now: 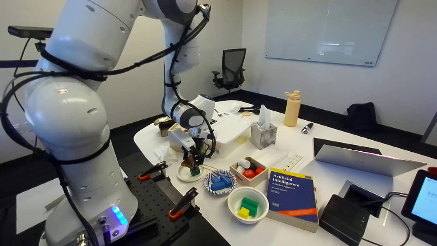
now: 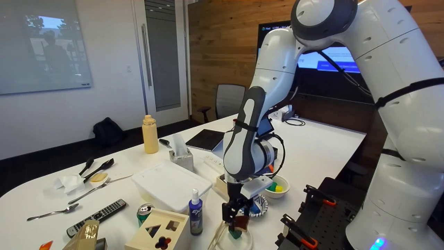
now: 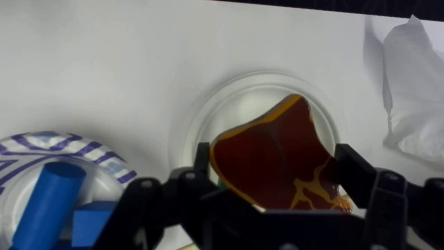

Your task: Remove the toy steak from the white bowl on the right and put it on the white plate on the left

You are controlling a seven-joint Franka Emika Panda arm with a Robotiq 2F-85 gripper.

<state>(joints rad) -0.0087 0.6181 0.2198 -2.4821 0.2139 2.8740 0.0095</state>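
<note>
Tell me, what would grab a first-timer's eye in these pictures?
Most likely the big white robot arm, arching over the white table in both exterior views. Next, probably the toy steak pinched in its black claw, over the white plate. Beside that plate, the bright blue blocks in a blue-patterned bowl stand out too.

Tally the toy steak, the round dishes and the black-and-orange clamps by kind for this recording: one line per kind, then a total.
Toy steak: 1
White plate: 1
Bowls: 2 (white bowl, blue-patterned bowl)
Clamps: 2 (plate-side clamp, bowl-side clamp)
Total: 6, each counted once across the views
</note>
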